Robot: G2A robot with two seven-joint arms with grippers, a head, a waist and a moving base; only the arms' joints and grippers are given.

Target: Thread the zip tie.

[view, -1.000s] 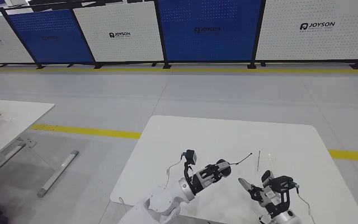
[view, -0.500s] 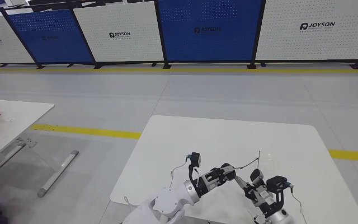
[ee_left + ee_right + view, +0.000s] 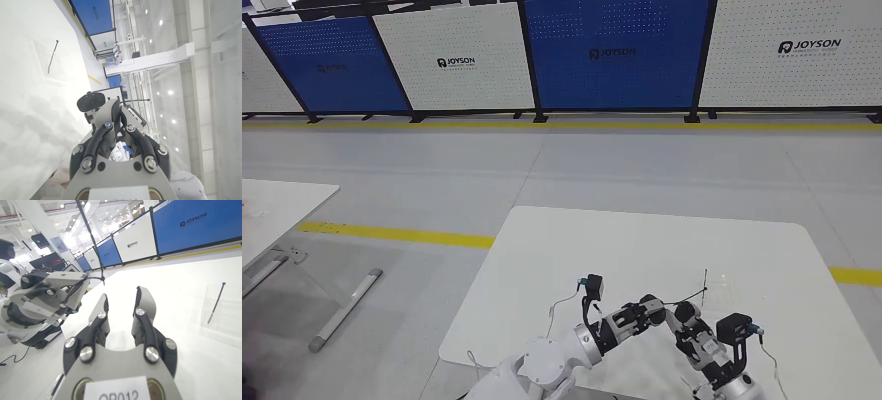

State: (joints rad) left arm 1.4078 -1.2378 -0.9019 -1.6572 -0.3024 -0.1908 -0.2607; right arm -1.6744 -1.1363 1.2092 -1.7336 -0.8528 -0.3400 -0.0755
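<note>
My left gripper (image 3: pixel 651 306) hovers over the near part of the white table (image 3: pixel 642 240), shut on a black zip tie (image 3: pixel 682 297). In the left wrist view the tie (image 3: pixel 135 101) sticks out sideways from the closed left gripper (image 3: pixel 120 107). In the right wrist view that tie (image 3: pixel 94 247) runs from the left gripper (image 3: pixel 83 280) to a small block, then rises out of the picture. My right gripper (image 3: pixel 122 297) is open with nothing between its fingers, just below the block. From above, the right gripper (image 3: pixel 679 316) sits right beside the left one.
A second black zip tie (image 3: pixel 216 303) lies on a clear tray (image 3: pixel 223 325) on the table to the right, and is also seen from above (image 3: pixel 704 285) and from the left wrist (image 3: pixel 52 56). The table's near edge is close behind both arms.
My right gripper has moved left towards the left gripper and now sits next to it. The left gripper has shifted a little to the right with the zip tie.
</note>
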